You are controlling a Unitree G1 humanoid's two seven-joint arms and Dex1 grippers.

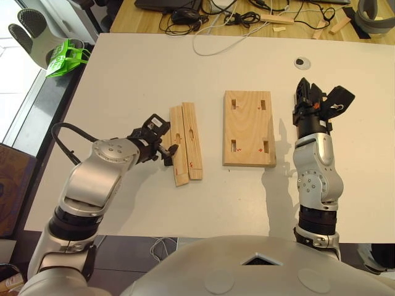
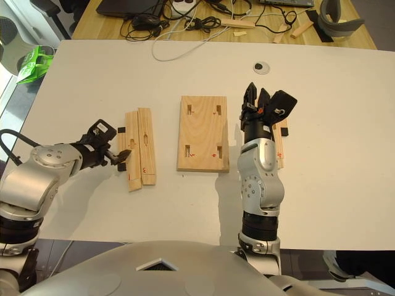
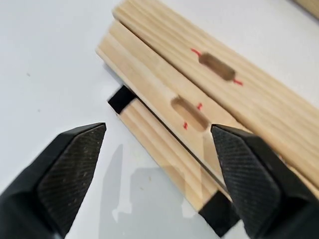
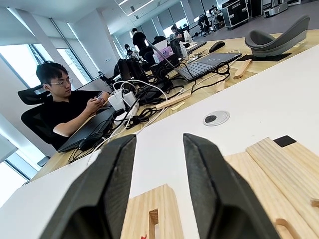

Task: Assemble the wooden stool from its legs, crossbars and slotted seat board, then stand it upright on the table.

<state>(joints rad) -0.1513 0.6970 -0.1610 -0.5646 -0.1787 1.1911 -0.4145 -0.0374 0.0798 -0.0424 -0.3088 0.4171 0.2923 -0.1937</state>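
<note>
Left eye: your left gripper (image 1: pixel 170 154) sits at left edge of two legs (image 1: pixel 186 143) lying side by side. Slotted seat board (image 1: pixel 249 128) lies flat at mid-table. Right gripper (image 1: pixel 320 94) is just right of board.
Right eye: more wooden pieces (image 2: pixel 282 132) lie partly behind your right arm.
Left wrist: jaws wide, nothing held.
Right wrist: jaws parted narrowly, nothing held.

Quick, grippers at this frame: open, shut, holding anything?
Left gripper: open, holding nothing, close to the wooden legs.
Right gripper: open, holding nothing, beside the seat board.
</note>
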